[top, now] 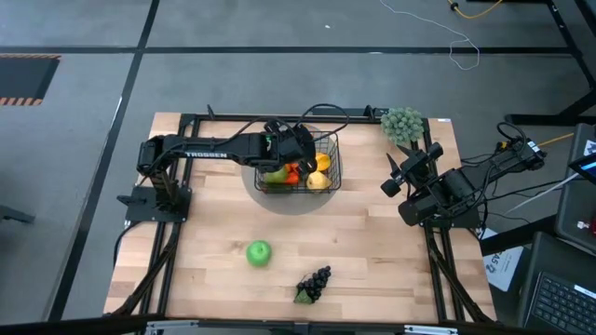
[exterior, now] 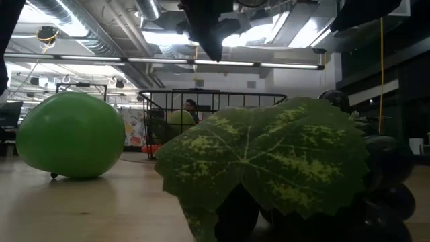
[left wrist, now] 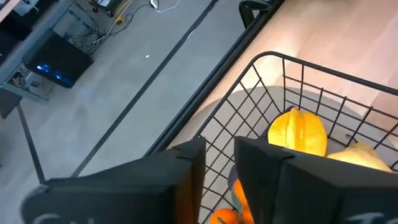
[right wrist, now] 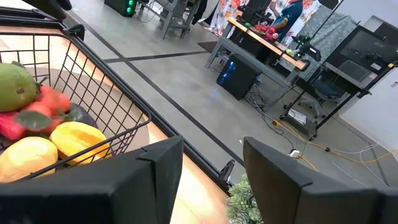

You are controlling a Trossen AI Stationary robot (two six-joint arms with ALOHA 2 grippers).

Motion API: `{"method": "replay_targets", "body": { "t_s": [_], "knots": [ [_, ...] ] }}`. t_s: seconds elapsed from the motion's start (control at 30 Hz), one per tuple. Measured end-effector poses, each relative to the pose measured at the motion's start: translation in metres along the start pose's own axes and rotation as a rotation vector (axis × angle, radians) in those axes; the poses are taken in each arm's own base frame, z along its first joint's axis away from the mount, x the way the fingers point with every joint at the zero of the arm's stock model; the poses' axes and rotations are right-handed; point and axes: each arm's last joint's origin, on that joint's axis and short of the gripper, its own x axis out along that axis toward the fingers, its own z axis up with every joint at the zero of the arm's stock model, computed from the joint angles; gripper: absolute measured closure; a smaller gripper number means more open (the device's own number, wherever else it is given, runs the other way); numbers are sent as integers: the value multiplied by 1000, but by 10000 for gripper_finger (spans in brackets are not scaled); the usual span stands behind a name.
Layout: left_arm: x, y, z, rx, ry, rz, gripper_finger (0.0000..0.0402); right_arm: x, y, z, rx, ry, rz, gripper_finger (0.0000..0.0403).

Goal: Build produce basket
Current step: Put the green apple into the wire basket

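From the high view, the basket [top: 307,167] is sitting on a flat grey disc [top: 279,201] at the far middle of the wooden table [top: 372,251], holding yellow, orange, red and green produce. The left gripper [top: 300,147] is hovering over the basket's far middle part, its arm reaching in from the left edge. The right gripper [top: 395,174] is waiting near the table's right edge, well apart from the basket, just in front of the pale bushy cluster [top: 403,123]. A green apple [top: 258,252] is lying alone on the near half of the table, and the dark grapes [top: 314,284] with their leaf are lying close to the near edge.

In the low view, the green apple [exterior: 70,136] is filling the left side, the grape leaf [exterior: 269,158] is blocking much of the foreground, and the basket [exterior: 211,111] is standing behind with a green fruit [exterior: 180,121] showing through the wire. A dark gripper [exterior: 208,30] is hanging above the basket.

In the left wrist view, the left gripper [left wrist: 219,180] is showing a narrow gap between its fingers with nothing in it, over the basket [left wrist: 267,93], where a ribbed yellow fruit [left wrist: 297,130] and an orange [left wrist: 224,216] are lying.

In the right wrist view, the right gripper [right wrist: 211,180] is holding its fingers partly apart and empty, facing the basket [right wrist: 81,74] with yellow fruits [right wrist: 56,149], red pieces and a green fruit [right wrist: 15,87] inside.
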Motion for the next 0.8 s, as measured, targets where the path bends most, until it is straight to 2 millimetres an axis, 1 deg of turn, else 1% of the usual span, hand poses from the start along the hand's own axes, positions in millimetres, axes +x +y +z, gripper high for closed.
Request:
{"method": "replay_targets", "body": {
  "t_s": [0.1, 0.23, 0.3, 0.37, 0.43, 0.57, 0.7, 0.8],
  "knots": [
    [0, 0, 0, -1, 0, 0, 309, 0, 0, 0, 0, 0, 0, 229],
    [-1, -1, -1, 7, 8, -8, 304, 0, 0, 0, 0, 0, 0, 229],
    [-2, -3, -1, 4, 11, -41, 303, 0, 0, 0, 0, 0, 0, 229],
    [-7, -9, -2, -17, 13, -106, 303, 0, 0, 0, 0, 0, 0, 229],
    [-17, -20, -4, -18, 17, -204, 303, 0, 0, 0, 0, 0, 0, 229],
    [-49, -42, -11, 44, 23, -383, 307, 0, 0, 0, -1, 0, 0, 229],
    [-79, -60, -35, 122, 139, -431, 311, 0, 0, 0, -1, 0, 0, 229],
    [-96, -74, -60, 89, 293, -455, 312, 0, 0, 0, 0, 0, 0, 229]
  ]
}}
